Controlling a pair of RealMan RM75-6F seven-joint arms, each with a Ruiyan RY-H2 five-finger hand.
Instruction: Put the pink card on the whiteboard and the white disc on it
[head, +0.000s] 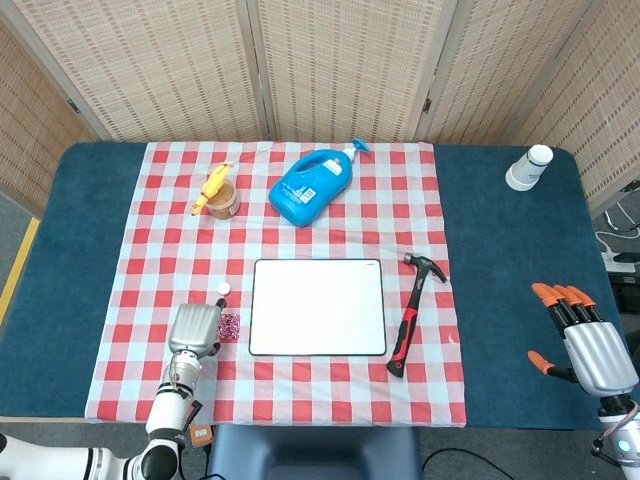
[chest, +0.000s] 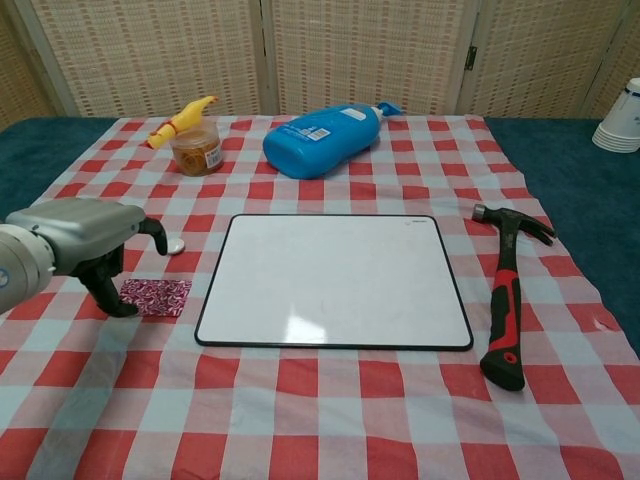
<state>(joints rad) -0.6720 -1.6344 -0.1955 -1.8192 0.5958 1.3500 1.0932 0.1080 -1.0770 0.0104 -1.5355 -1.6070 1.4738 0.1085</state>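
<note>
The pink patterned card (chest: 155, 297) lies flat on the checked cloth, just left of the whiteboard (chest: 335, 280); from above the card (head: 230, 325) peeks out beside my left hand (head: 197, 328). That left hand (chest: 85, 240) hangs low over the card's left end. Its dark fingers are curled down, and one tip touches the card's left edge without lifting it. The white disc (head: 223, 289) sits on the cloth just beyond the hand, and a finger partly hides the disc (chest: 176, 244) in the chest view. The whiteboard (head: 318, 306) is bare. My right hand (head: 585, 340) is open at the far right.
A black and red hammer (chest: 505, 300) lies right of the whiteboard. Behind it are a blue bottle (chest: 320, 128) on its side and a small jar (chest: 196, 148) with a yellow object. A stack of white cups (head: 528, 167) stands at the back right.
</note>
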